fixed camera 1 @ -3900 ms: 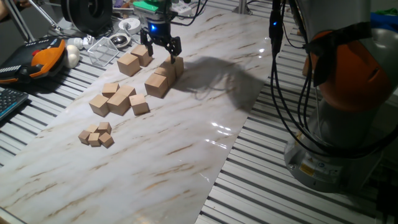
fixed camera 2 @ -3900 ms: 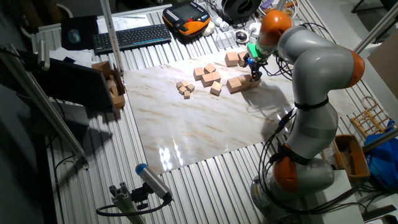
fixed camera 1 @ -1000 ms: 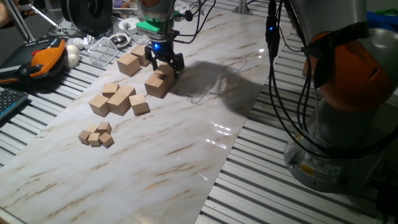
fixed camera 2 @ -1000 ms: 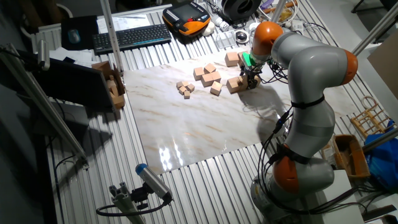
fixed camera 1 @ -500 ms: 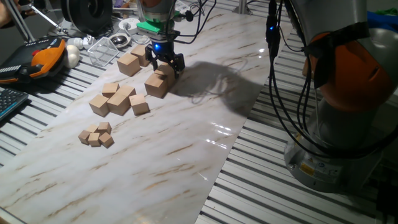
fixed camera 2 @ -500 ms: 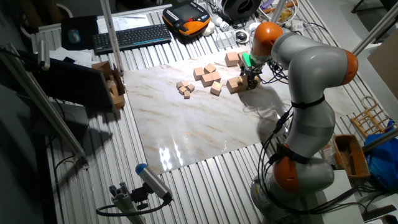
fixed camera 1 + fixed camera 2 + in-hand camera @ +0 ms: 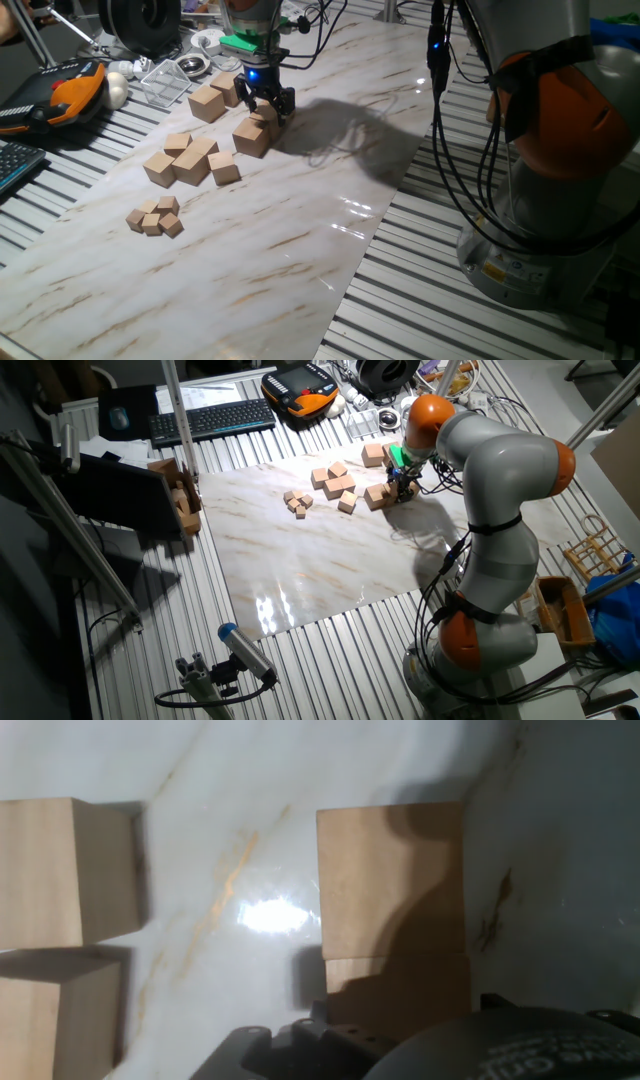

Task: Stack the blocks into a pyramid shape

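We note the gripper (image 7: 268, 103) closed around a large wooden block (image 7: 268, 117), low beside another large block (image 7: 252, 136) on the marble board (image 7: 300, 230), presumably forming the pyramid's base row.

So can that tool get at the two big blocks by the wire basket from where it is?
Probably yes. The tool is low over the near blocks, and the two big blocks stand just beside it with open tops; nothing stands between them.
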Controlling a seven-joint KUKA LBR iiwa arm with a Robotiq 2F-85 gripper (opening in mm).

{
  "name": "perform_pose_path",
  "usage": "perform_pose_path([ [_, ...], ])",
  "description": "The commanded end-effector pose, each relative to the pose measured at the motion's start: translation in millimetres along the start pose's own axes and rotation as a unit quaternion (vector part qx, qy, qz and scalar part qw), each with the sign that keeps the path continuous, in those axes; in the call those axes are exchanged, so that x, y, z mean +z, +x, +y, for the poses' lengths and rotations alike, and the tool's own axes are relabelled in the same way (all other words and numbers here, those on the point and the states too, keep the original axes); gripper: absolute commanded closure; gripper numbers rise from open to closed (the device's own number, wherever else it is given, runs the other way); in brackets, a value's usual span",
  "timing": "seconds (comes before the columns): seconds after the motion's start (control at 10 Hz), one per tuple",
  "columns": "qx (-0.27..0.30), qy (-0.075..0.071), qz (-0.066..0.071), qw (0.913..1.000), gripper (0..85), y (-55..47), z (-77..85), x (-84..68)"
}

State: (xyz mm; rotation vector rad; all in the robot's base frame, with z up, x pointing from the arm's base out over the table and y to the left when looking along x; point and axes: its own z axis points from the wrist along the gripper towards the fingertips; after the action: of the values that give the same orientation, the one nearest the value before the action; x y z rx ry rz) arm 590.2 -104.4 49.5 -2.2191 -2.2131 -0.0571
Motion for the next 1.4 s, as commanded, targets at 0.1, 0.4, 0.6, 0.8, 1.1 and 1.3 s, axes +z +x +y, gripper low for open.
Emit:
perform_pose_path([
  [0.1,0.000,0.000,-0.001,1.0000,17.0,0.0,-0.7,0.0],
  [0.4,0.001,0.002,-0.002,1.0000,17.0,0.0,-2.6,-0.4],
  [0.6,0.000,0.004,0.001,1.0000,34.0,0.6,-3.3,-1.8],
  [0.8,-0.002,0.004,0.000,1.0000,34.0,1.0,-3.7,-2.6],
  [1.1,-0.002,0.004,-0.002,1.0000,68.0,1.5,-5.0,-2.7],
  [1.3,0.000,0.004,-0.002,1.0000,85.0,1.5,-6.6,-3.2],
])
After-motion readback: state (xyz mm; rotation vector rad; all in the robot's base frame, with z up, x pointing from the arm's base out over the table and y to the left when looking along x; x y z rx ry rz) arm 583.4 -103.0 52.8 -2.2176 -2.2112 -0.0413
